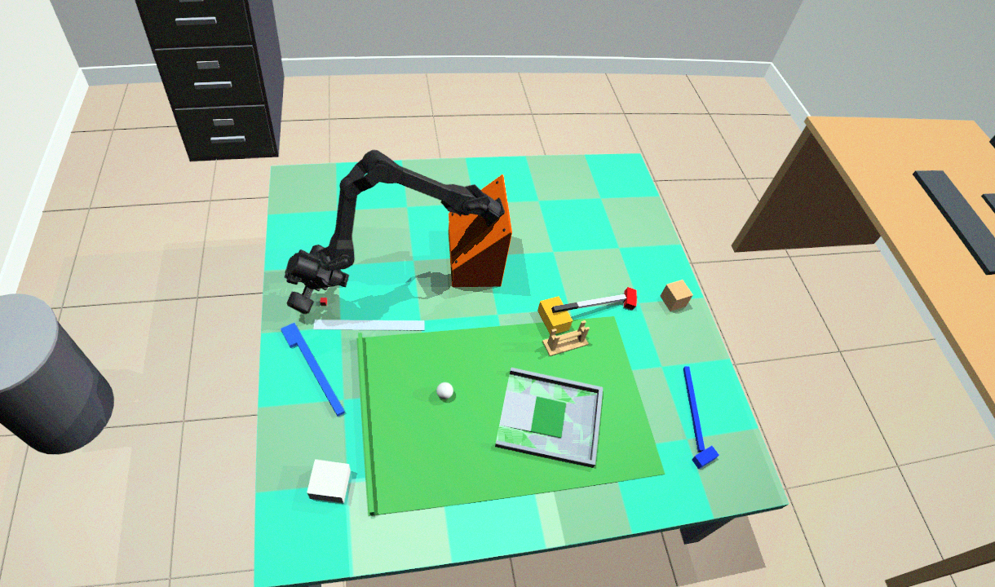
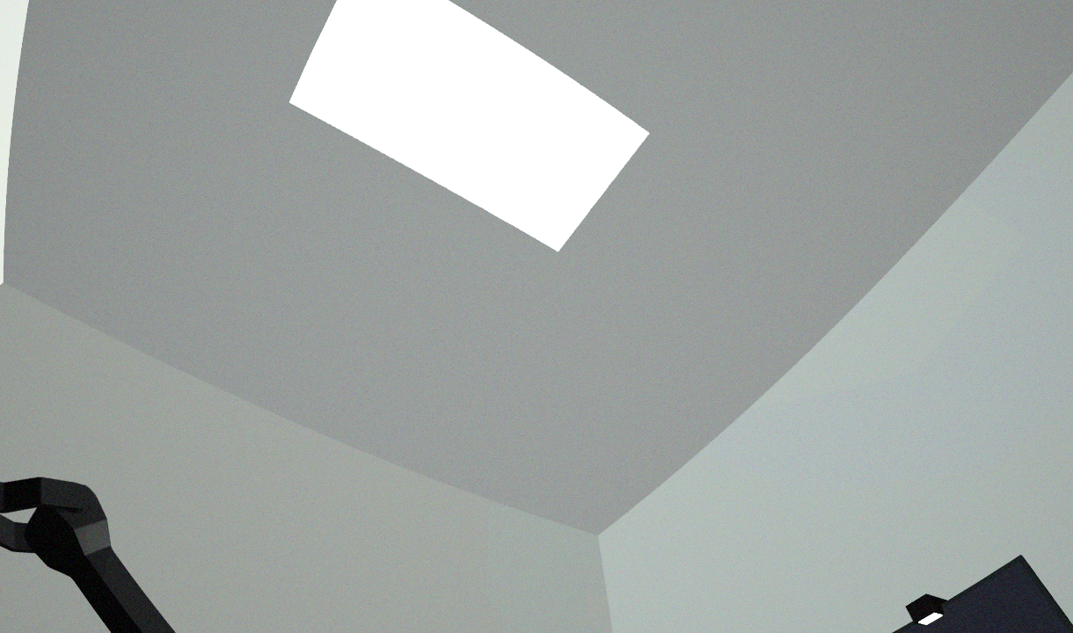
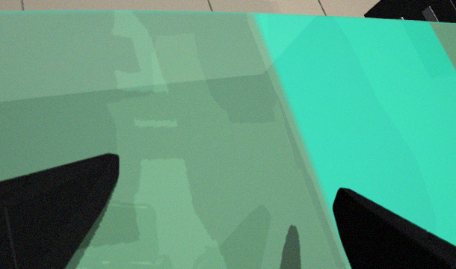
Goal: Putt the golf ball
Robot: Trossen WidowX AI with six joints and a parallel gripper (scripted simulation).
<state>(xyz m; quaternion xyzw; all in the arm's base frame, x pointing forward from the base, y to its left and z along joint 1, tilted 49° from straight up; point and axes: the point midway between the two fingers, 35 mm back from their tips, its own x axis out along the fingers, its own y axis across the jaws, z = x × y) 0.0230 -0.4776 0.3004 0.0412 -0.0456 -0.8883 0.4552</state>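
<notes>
The red putter (image 1: pixel 604 300) has a red head, a pale shaft and a black grip. It lies at the back right, its grip resting on a yellow block (image 1: pixel 550 314) above a small wooden stand (image 1: pixel 568 340). The white golf ball (image 1: pixel 444 391) sits on the green mat (image 1: pixel 427 460). To its right is the grey-framed ramp with the raised green (image 1: pixel 546 417). My gripper (image 1: pixel 303 292) (image 3: pixel 229 181) is open and empty. It hangs low over the table's left side, far from the putter, and sees only bare checkered table in the wrist view.
A tiny red cube (image 1: pixel 323 300) lies just right of the gripper, with a white strip (image 1: pixel 369 324) behind the mat. Two blue putters (image 1: pixel 312 368) (image 1: pixel 696 416) flank the mat. There are also a white box (image 1: pixel 329 480), a tan cube (image 1: pixel 676 294) and the orange arm base (image 1: pixel 479 233).
</notes>
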